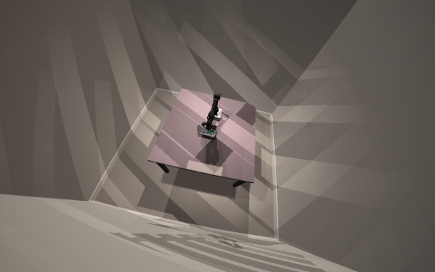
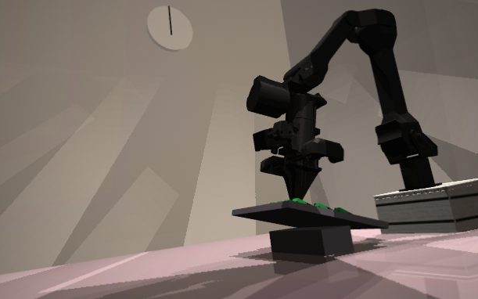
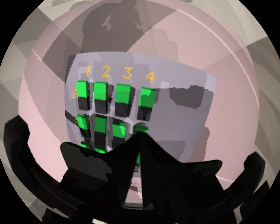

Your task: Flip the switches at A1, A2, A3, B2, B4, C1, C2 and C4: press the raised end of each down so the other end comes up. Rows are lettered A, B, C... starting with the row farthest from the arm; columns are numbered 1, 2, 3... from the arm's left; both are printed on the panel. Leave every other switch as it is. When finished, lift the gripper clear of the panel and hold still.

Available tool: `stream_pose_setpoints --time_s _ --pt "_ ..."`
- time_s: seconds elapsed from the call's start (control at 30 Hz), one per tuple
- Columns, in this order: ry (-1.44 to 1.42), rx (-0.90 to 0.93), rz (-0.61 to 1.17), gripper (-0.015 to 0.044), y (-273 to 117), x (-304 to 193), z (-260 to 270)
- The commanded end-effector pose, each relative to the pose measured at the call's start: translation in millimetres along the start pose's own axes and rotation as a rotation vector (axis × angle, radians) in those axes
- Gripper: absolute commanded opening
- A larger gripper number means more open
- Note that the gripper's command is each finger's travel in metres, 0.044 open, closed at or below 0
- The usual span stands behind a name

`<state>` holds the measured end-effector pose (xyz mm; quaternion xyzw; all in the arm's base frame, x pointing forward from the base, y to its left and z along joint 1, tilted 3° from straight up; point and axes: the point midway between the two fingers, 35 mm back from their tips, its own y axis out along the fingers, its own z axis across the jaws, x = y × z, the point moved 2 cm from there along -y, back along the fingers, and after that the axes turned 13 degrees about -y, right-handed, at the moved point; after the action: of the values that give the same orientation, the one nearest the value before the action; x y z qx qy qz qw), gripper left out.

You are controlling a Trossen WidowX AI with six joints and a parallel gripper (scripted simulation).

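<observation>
The panel (image 2: 263, 214) (image 3: 191, 120) sits tilted on a dark block. In the wrist view, A1 (image 3: 82, 90), A2 (image 3: 100, 91), A3 (image 3: 122, 93) and A4 (image 3: 147, 96) show bright green at their far ends and black at their near ends. B1 (image 3: 83, 121), B2 (image 3: 100, 124) and B3 (image 3: 119, 130) show green. B4 (image 3: 141, 129) is mostly hidden by the fingers. C1 (image 3: 84, 146) and C2 (image 3: 100, 151) show only as green slivers; the rest of row C is mostly hidden. My gripper (image 2: 294, 199) (image 3: 141, 135) is shut and empty, its tips down at B4, apparently touching it.
The dark block (image 2: 298, 240) holds the panel above the pink table (image 1: 175, 142) (image 2: 91, 274). The arm stands on a grey striped box (image 2: 411, 213) behind the panel. Shadows cross the panel and table.
</observation>
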<state>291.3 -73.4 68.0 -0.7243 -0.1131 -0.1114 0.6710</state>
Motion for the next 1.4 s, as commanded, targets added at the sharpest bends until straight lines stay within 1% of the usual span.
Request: stream_pose_setpoints --time_s 0.0,1.37 --pt "-0.006 0.004 -0.002 0.0 1.1 0.1 0.6" --pt "-0.006 0.004 -0.002 0.0 6.6 0.3 0.6"
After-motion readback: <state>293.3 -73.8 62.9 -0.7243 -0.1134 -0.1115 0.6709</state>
